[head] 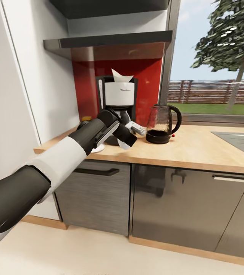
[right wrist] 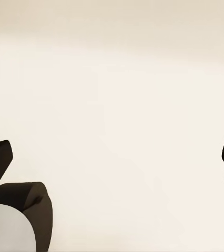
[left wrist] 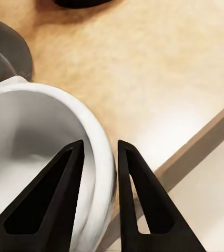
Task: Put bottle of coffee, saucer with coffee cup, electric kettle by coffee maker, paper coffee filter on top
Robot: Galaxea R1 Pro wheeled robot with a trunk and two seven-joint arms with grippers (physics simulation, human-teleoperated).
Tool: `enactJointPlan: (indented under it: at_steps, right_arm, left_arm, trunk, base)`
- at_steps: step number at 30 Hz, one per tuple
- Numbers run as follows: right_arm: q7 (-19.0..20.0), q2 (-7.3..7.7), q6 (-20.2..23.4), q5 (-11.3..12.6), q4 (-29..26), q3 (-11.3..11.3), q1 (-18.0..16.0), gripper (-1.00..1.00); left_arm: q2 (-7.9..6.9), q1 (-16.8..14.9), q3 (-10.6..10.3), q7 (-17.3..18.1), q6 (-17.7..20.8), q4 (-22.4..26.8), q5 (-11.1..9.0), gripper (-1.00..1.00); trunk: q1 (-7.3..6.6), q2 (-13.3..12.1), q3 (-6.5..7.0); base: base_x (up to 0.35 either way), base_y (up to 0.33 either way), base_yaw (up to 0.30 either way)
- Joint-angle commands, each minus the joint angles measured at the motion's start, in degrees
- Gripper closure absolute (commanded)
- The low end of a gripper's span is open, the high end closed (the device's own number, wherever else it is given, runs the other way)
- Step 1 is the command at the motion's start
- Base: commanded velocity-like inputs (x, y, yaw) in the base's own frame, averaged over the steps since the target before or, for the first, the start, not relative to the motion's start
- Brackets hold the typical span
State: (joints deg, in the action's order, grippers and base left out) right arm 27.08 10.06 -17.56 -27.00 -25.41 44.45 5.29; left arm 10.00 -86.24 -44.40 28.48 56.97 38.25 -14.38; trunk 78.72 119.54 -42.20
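Observation:
The coffee maker [head: 118, 100] stands on the kitchen countertop [head: 198, 147] with the paper coffee filter [head: 121, 75] on top. To its right is the electric kettle [head: 160, 124]. My left gripper [head: 123, 142] reaches down in front of the coffee maker. In the left wrist view the left gripper [left wrist: 100, 144] is shut on the rim of the white coffee cup [left wrist: 38, 131], one finger inside and one outside. A sliver of the saucer [head: 98, 149] shows under my forearm. The golden lid of the bottle of coffee [head: 84, 121] peeks out behind the arm. My right gripper [right wrist: 117, 149] hangs open over pale floor.
The kitchen shelf [head: 110, 40] hangs above the coffee maker against a red backsplash. The grey sink [head: 240, 139] is inset at the counter's right. A white wall panel [head: 18, 95] closes off the left. The counter's front edge [left wrist: 196, 147] runs close beside the cup.

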Motion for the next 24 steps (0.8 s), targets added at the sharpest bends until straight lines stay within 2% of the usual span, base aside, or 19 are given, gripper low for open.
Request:
enactJointPlan:
  at_steps: [1, 9, 24]
  right_arm:
    - [0.3, -0.04, -0.3, -0.6, -0.1, 0.5, 0.0, -1.0]
    - [0.3, -0.04, -0.3, -0.6, -0.1, 0.5, 0.0, -1.0]
    - [0.3, -0.04, -0.3, -0.6, -0.1, 0.5, 0.0, -1.0]
  left_arm:
    - [0.0, -0.1, -0.1, -0.1, 0.2, 0.0, -0.1, 1.0]
    - [0.0, -0.1, 0.0, -0.1, 0.2, 0.1, -0.1, 1.0]
    - [0.0, -0.1, 0.4, -0.1, 0.2, 0.4, 0.0, 1.0]
  trunk:
    - [-0.01, 0.0, -0.05]
    - [-0.01, 0.0, -0.05]
    - [-0.01, 0.0, -0.05]
  base:
    - [-0.006, 0.0, 0.254]
    - [-0.003, 0.0, 0.152]
    - [0.0, 0.0, 0.01]
